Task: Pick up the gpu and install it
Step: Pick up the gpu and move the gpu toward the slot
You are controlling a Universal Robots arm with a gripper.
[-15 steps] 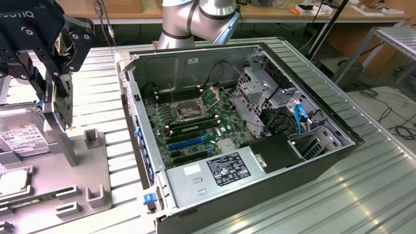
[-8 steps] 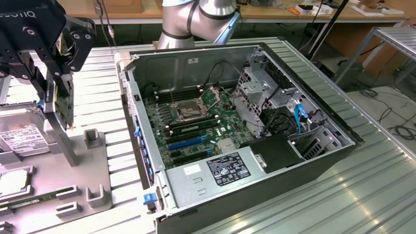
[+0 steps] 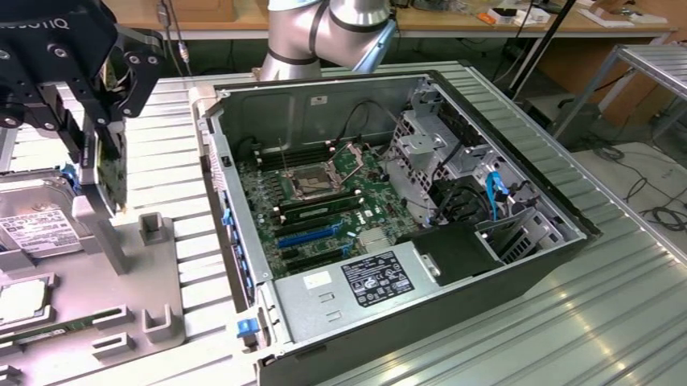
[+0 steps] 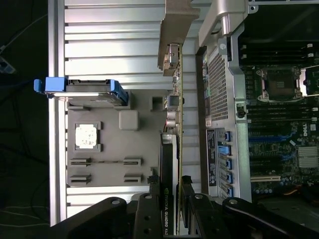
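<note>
Gripping gpu (image 4: 168,164) upright, tool (image 4: 172,198) over gray holder (image 4: 144,144), case (image 3: 311,100) holding motherboard (image 3: 322,201)

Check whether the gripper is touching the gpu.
Touching. In the wrist view the gpu stands edge-on between the fingers of the gripper, both pressed against its faces with no gap.

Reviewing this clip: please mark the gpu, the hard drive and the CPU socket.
gpu (image 4: 168,167), wrist view, on its black heatsink side, seen edge-on.
hard drive (image 3: 38,227), exterior view, on its white label.
CPU socket (image 3: 311,182), exterior view, on the middle of the socket.
</note>
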